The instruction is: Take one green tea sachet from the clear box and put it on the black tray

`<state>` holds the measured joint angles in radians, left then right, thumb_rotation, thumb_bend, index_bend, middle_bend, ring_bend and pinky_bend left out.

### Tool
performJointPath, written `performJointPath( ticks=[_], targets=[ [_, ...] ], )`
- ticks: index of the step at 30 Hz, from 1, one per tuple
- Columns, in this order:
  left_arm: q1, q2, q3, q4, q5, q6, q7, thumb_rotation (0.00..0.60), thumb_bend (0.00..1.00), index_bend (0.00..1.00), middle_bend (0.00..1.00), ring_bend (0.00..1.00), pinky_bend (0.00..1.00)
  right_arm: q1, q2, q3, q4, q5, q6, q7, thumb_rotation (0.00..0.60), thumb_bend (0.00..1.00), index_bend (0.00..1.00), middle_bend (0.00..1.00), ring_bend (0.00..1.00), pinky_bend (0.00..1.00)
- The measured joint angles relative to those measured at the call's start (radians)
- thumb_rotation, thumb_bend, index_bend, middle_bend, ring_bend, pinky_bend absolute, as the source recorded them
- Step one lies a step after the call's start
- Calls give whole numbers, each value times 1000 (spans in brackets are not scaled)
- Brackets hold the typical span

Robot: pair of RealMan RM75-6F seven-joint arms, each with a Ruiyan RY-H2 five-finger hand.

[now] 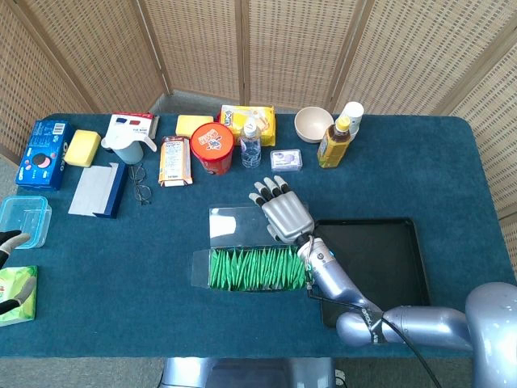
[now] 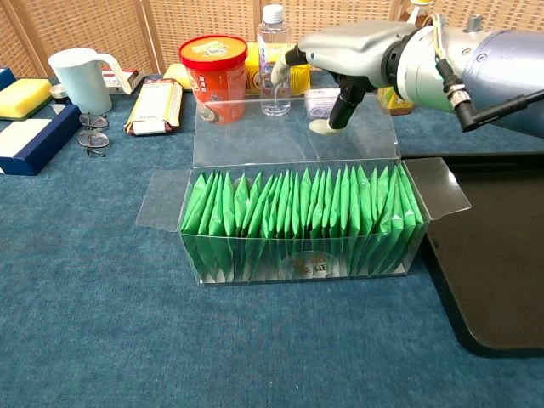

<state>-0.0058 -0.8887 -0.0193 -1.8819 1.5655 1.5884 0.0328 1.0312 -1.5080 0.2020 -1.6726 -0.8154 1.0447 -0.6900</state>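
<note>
The clear box (image 1: 250,268) (image 2: 297,225) stands mid-table, packed with several upright green tea sachets (image 2: 297,204). Its lid (image 1: 236,224) (image 2: 255,136) is tipped back behind it. My right hand (image 1: 284,212) (image 2: 357,51) hovers over the back right of the box with fingers spread and nothing in it; the thumb tip touches the lid. The black tray (image 1: 380,267) (image 2: 501,246) lies directly right of the box with nothing on it. My left hand (image 1: 10,240) shows only as fingers at the far left table edge, apart and holding nothing.
Along the back stand a white jug (image 2: 78,78), a red-lidded tub (image 2: 214,75), a water bottle (image 2: 274,59), snack packs, a bowl (image 1: 313,123) and a tea bottle (image 1: 335,141). A blue book (image 1: 97,190), glasses, and a plastic container (image 1: 23,218) lie left.
</note>
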Motion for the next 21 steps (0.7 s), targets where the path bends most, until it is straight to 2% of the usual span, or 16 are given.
performJointPath(
  ticks=[8, 14, 16, 21],
  targets=[
    [2, -5, -2, 2, 3, 6, -2, 600, 300, 188, 184, 146, 247, -46, 51, 4, -71, -194, 24, 157, 600, 379, 160, 76, 23, 80],
    [4, -4, -3, -4, 10, 14, 5, 600, 300, 187, 184, 146, 247, -89, 117, -28, -124, -404, 23, 296, 600, 344, 164, 76, 4, 74],
    [5, -2, -3, -8, 12, 16, 8, 600, 300, 187, 184, 146, 247, -100, 137, -49, -131, -480, 16, 339, 600, 311, 168, 76, 1, 74],
    [6, 1, -2, -14, 16, 17, 14, 600, 301, 188, 184, 146, 247, -112, 165, -98, -116, -624, -9, 403, 600, 145, 182, 79, 0, 74]
  ],
)
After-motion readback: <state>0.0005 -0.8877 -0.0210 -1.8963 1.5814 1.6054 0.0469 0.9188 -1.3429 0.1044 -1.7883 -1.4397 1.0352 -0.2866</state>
